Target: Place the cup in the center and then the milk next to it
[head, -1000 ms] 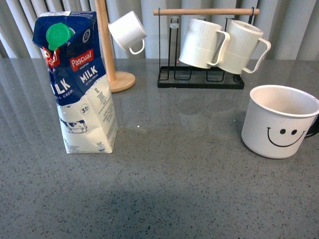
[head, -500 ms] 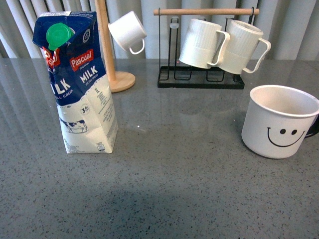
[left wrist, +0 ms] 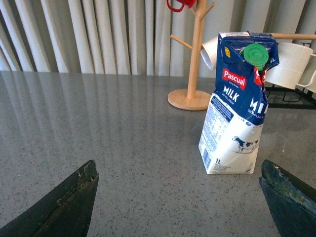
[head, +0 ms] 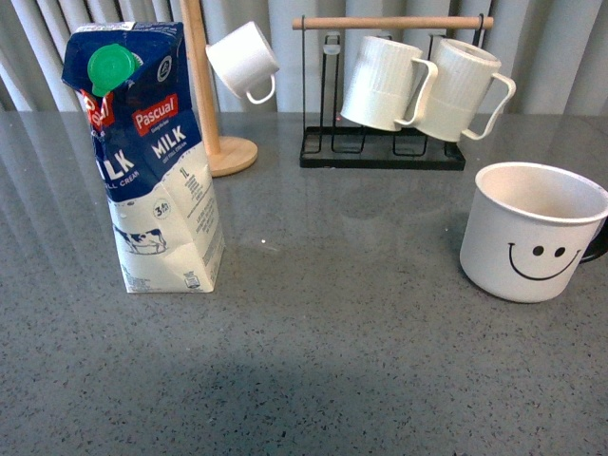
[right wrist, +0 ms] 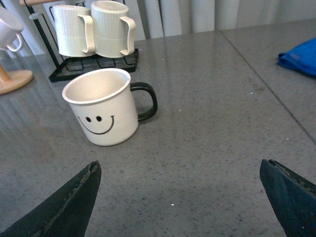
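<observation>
Showing a grey speckled table (head: 361, 380) filling the front view. Showing the milk (head: 157, 171) standing upright toward the left edge of the surface, green cap facing the camera. Showing the cup (head: 532, 237) sitting upright toward the right edge, well apart from the milk, smiley face turned forward and black handle pointing at the right edge. Showing a black wire rack (head: 380, 152) with a wooden bar standing along the far edge, carrying two ribbed mugs (head: 385, 84) side by side and touching. Showing a wooden mug tree (head: 201, 85) standing just behind the milk, holding a small white cup (head: 242, 59) tilted on a peg. Showing a blue cloth (right wrist: 298, 57) lying toward the far right corner. Showing the left gripper (left wrist: 178, 168) hovering over the surface and facing the milk, dark fingers (left wrist: 69, 202) spread wide and gripping nothing. Showing the right gripper (right wrist: 180, 168) hovering likewise before the cup, fingers (right wrist: 69, 202) equally wide apart, touching nothing.
</observation>
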Controlling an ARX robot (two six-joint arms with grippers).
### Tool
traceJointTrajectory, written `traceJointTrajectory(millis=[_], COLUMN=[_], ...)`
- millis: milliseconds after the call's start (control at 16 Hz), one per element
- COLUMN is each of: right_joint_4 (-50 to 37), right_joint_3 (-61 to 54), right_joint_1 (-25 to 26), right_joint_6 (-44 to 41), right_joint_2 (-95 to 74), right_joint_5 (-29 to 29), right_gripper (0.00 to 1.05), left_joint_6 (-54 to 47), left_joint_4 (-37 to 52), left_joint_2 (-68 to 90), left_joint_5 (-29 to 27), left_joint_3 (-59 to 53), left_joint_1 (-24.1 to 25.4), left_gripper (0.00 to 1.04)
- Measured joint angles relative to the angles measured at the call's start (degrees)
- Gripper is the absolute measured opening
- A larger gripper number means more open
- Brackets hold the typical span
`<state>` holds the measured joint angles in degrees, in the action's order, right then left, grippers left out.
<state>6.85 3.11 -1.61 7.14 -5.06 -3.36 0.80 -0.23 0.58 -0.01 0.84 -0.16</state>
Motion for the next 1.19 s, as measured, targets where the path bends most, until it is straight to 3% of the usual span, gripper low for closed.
traceJointTrajectory(millis=[188,312,438,625,812,1188], right_joint_4=[-13.2,-22.5,-25.4,-16.7,1.5,13.8], right_joint_3=[7.8,15.7,24.9,41.6,57.6,66.8], right_joint_1=[4.7,6.2,6.1,5.2,3.6,1.5], right_joint_6=[2.5,-0.9,-6.0,-13.0,-23.1,-30.5], right_joint_2=[-12.2,-27.0,-40.6,-60.0,-78.1,-90.0], right_joint_5=[5.6,10.8,13.6,18.2,23.1,24.6], right_gripper=[0.98,0.98,0.98,0.98,0.98,0.98], left_joint_6=[0.0,0.0,0.0,0.0,0.0,0.0], left_joint_4=[0.0,0.0,0.0,0.0,0.0,0.0], left_joint_2=[0.0,0.0,0.0,0.0,0.0,0.0], left_joint_5=[0.0,0.0,0.0,0.0,0.0,0.0], left_joint_3=[0.0,0.0,0.0,0.0,0.0,0.0], left_joint_1=[0.0,0.0,0.0,0.0,0.0,0.0], left_gripper=[0.98,0.98,0.98,0.98,0.98,0.98])
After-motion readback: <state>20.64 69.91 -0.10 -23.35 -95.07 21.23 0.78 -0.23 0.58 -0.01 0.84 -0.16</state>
